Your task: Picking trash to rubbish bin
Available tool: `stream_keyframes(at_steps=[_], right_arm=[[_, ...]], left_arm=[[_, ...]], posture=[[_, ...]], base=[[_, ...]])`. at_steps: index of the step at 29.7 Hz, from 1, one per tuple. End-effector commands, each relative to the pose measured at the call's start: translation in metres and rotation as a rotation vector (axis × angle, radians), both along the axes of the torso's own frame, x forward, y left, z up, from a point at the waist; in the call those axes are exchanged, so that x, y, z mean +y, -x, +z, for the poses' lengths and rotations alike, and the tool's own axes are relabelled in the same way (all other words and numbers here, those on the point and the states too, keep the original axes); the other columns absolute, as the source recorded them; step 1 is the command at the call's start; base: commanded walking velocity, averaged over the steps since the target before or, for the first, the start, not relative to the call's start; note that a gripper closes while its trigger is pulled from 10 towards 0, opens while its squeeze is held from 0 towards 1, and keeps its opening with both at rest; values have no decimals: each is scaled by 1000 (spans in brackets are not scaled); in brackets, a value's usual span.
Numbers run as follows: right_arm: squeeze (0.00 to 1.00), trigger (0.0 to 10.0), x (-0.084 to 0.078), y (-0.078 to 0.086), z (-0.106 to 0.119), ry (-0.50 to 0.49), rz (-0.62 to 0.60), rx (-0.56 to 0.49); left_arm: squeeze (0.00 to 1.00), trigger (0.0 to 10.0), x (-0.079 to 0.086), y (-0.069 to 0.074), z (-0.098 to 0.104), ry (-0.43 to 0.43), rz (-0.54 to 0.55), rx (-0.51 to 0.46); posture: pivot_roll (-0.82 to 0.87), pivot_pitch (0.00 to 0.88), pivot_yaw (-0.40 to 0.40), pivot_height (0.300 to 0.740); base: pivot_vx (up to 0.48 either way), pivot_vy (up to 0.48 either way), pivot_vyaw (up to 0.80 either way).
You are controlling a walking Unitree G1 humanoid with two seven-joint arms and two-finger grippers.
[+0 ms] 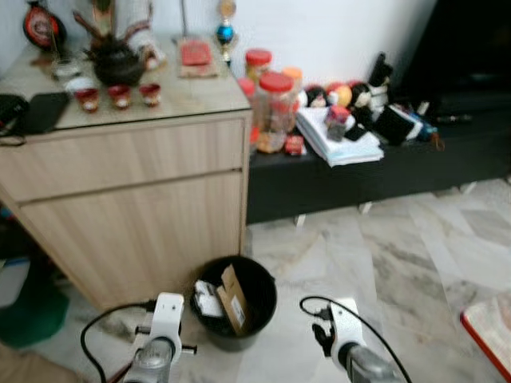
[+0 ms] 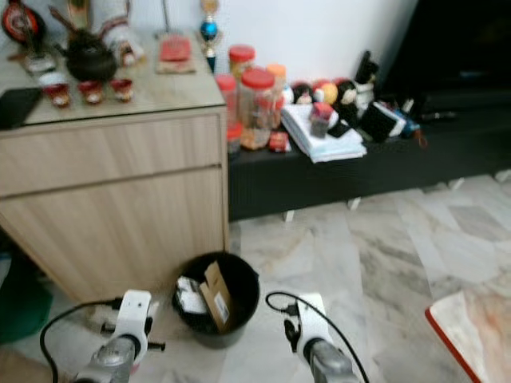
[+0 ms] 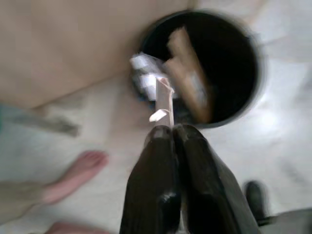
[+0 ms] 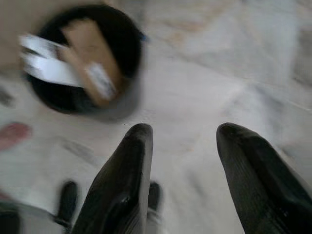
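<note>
Wooden cabinet [image 1: 128, 183] on the left has a black teapot [image 1: 117, 64] and red cups [image 1: 118, 96] on top. Below it, a black bin [image 1: 235, 303] on the marble floor [image 1: 415, 247] holds cardboard [image 1: 234, 299]. The left gripper [image 3: 171, 134] pinches a paper strip [image 3: 163, 100] above the bin's edge. The right gripper [image 4: 183, 134] hangs spread apart. Jars [image 1: 275, 100] crowd the low black bench [image 1: 375, 171].

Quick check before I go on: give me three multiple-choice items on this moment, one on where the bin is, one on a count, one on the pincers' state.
1. The black bin stands:
A. on the floor beside the wooden cabinet
B. on the black bench

2. Small red cups on the cabinet top:
A. one
B. three

3. The left pincer:
A. is shut on a paper scrap
B. is open

Answers: 1 A, bin sits at the cabinet's corner. 2 B, three in a row. 3 A, fingers pinch the scrap; the right pincer is open.
</note>
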State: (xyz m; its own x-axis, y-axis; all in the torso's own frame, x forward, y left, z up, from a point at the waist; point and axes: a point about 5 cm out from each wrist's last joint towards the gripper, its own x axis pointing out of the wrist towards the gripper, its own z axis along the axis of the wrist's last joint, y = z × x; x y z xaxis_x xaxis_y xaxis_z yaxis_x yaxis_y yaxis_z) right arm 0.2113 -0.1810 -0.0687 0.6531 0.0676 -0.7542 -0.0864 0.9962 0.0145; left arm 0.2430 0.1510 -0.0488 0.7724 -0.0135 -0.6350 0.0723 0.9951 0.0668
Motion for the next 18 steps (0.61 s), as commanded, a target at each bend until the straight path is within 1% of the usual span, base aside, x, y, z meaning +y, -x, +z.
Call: stream_keyframes(at_steps=[1, 4, 10, 18], right_arm=[[0, 10000, 4, -8, 4, -8, 3, -27], [0, 10000, 2, -7, 4, -15, -24, -22], [0, 10000, 4, -11, 6, -29, -32, -37], [0, 10000, 8, -15, 9, -32, -1, -50]], left_arm=[[0, 10000, 8, 1, -1, -22, 1, 13], [0, 10000, 8, 1, -1, -22, 4, 12], [0, 10000, 9, 0, 0, -22, 4, 8], [0, 10000, 7, -5, 4, -22, -4, -12]], posture=[[45, 65, -81, 740], [45, 77, -84, 740], [46, 85, -83, 740], [46, 85, -83, 740]], base=[[277, 0, 569], [354, 0, 0], [335, 0, 0], [334, 0, 0]])
